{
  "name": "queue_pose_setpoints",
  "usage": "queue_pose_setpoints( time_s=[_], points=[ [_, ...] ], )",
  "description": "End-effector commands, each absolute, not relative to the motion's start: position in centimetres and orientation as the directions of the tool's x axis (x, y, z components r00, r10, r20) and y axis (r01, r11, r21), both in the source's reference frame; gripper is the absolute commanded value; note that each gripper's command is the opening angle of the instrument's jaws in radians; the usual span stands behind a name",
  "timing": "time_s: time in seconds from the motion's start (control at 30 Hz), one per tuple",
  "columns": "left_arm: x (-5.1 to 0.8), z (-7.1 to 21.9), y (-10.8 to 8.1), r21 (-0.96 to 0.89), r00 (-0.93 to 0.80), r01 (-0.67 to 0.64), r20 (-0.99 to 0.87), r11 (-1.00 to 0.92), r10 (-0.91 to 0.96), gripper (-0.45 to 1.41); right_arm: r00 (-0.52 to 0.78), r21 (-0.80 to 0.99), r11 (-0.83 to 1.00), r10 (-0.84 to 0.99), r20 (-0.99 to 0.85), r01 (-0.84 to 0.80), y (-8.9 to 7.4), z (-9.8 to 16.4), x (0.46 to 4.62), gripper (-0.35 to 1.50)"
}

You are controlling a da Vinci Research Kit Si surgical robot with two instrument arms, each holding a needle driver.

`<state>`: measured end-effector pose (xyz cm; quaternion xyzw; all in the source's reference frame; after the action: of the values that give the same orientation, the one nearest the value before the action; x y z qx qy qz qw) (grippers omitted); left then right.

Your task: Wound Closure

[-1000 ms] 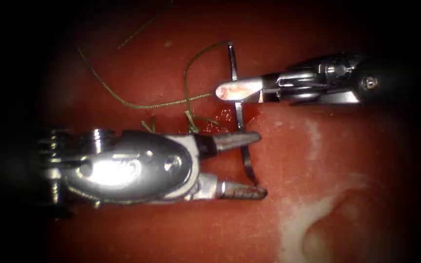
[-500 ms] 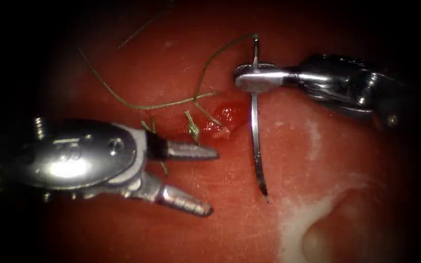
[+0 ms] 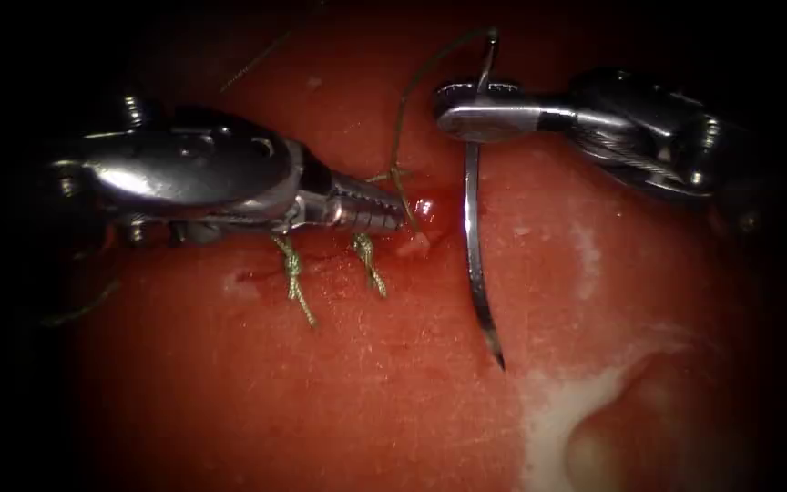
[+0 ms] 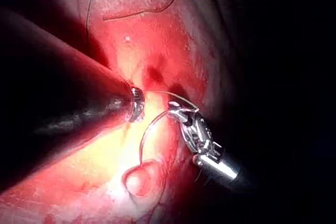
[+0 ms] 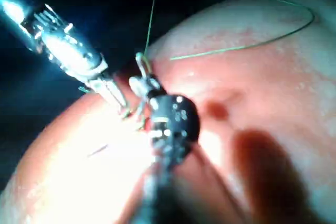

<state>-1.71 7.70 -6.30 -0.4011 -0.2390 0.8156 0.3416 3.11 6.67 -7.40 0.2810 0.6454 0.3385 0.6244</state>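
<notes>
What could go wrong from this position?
1. The right tool holds the needle near its thread end, so the long free curve may swivel or slip.
2. The needle's point hangs just over the tissue and may scratch it.
3. The left tool, shut on the thread, may fray it.

Your right end effector [image 3: 466, 111] comes in from the right, wrist nearly level, jaws clamped on the needle [image 3: 473, 237] close to its thread end, the curve hanging below them. Your left end effector [image 3: 384, 211] lies below and to the left of it, jaws drawn together, tips on the thread [image 3: 400, 173].
</notes>
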Motion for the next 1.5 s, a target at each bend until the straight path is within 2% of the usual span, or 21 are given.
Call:
queue_pose_setpoints(
  time_s=[0.03, 0.33, 0.8, 1.07, 1.27, 1.5],
  points=[
    [-1.81, -6.2, 7.7, -0.661, -0.457, -0.369, -0.484, -0.654, 0.746, -0.35, -0.063, 0.786, 0.616, 0.783, -0.619, -0.059, 6.7, -7.4, 3.18, -0.35],
    [-1.96, -5.6, 7.4, -0.615, -0.622, -0.385, -0.378, -0.688, 0.686, -0.35, -0.059, 0.766, 0.640, 0.764, -0.643, -0.060, 6.6, -7.4, 3.20, -0.35],
    [-1.89, -4.9, 7.6, -0.589, -0.669, -0.400, -0.336, -0.702, 0.663, -0.35, -0.053, 0.739, 0.671, 0.737, -0.674, -0.056, 6.6, -7.4, 3.29, -0.35],
    [-2.03, -4.9, 7.5, -0.684, -0.781, -0.319, -0.203, -0.656, 0.591, -0.35, -0.049, 0.723, 0.689, 0.721, -0.691, -0.050, 6.6, -7.4, 3.28, -0.35],
    [-2.07, -4.9, 7.6, -0.772, -0.799, -0.261, -0.164, -0.580, 0.578, -0.35, -0.043, 0.694, 0.719, 0.692, -0.720, -0.049, 6.6, -7.4, 3.28, -0.35],
    [-2.25, -4.8, 7.6, -0.836, -0.776, -0.197, -0.186, -0.512, 0.603, -0.06, -0.085, 0.644, 0.761, 0.639, -0.764, -0.076, 6.7, -7.3, 3.20, -0.35]
  ],
)
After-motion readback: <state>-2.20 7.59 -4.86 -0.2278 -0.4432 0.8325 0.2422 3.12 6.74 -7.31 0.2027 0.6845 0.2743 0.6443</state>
